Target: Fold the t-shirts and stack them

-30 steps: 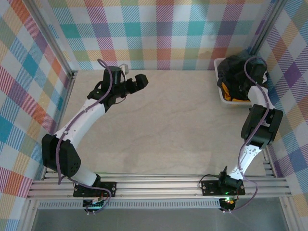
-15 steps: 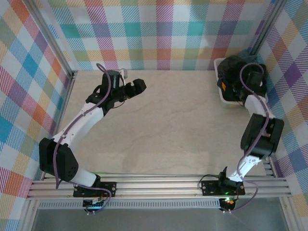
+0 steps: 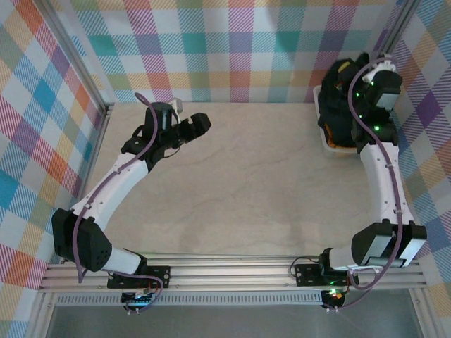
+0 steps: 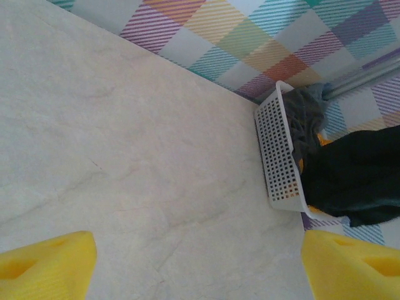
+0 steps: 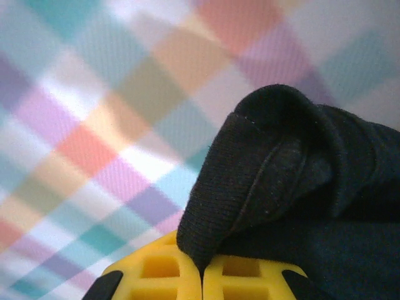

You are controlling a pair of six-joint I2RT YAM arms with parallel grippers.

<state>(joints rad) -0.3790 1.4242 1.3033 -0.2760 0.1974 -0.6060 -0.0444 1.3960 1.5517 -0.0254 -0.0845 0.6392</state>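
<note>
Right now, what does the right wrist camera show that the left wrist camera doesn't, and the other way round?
Right wrist: the right gripper close up, jaws shut on a fold of the black t-shirt.
Left wrist: the table, the white tub in the far corner with a grey t-shirt in it, and the left gripper with jaws wide apart, holding nothing.
Both: the black t-shirt, which hangs by the tub in the left wrist view, and the plaid wall.
</note>
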